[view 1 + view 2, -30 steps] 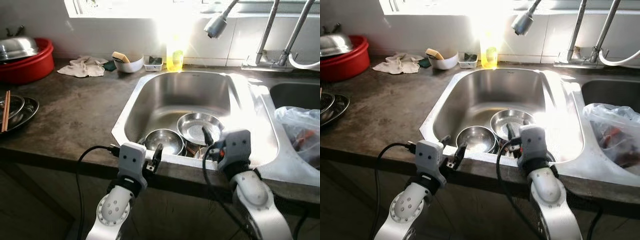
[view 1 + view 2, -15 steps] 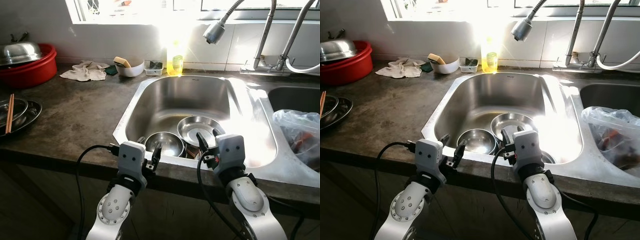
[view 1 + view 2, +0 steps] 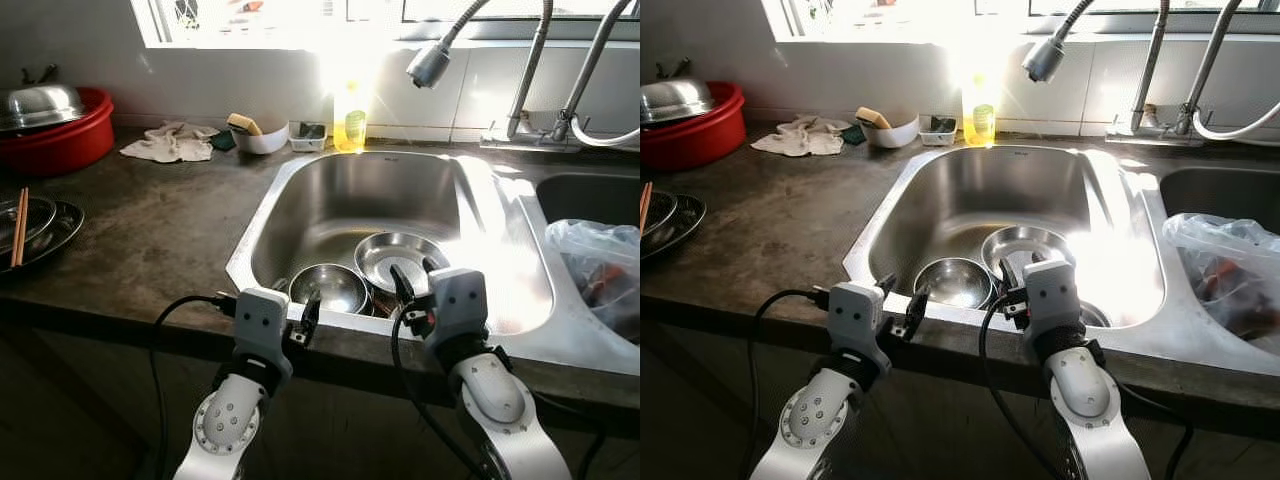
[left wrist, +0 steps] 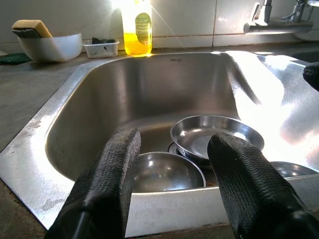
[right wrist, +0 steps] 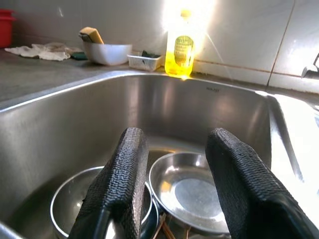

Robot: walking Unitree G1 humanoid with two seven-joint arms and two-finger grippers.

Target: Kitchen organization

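Observation:
A steel sink [image 3: 360, 190] holds a small steel bowl [image 3: 330, 285] at its front and a wider steel dish [image 3: 402, 258] just behind and to the right. More steel ware and what look like chopsticks lie beneath them. My left gripper [image 3: 296, 298] hovers open at the sink's front rim, aimed at the small bowl [image 4: 164, 172]. Over the front rim, my right gripper [image 3: 414, 276] is open with nothing between its fingers. It faces the dish [image 5: 192, 189] and the bowl [image 5: 75, 209].
A yellow soap bottle [image 3: 349, 115], a white bowl with a sponge [image 3: 258, 135] and a cloth [image 3: 170, 142] line the back wall. A red basin with a steel lid [image 3: 55, 125] and plates with chopsticks [image 3: 30, 220] sit left. A plastic bag [image 3: 600, 265] fills the right basin; a spray head [image 3: 428, 62] hangs above.
The whole view has shifted a little. My right gripper has edged left over the sink's front rim. The left gripper stays near the rim; both remain open.

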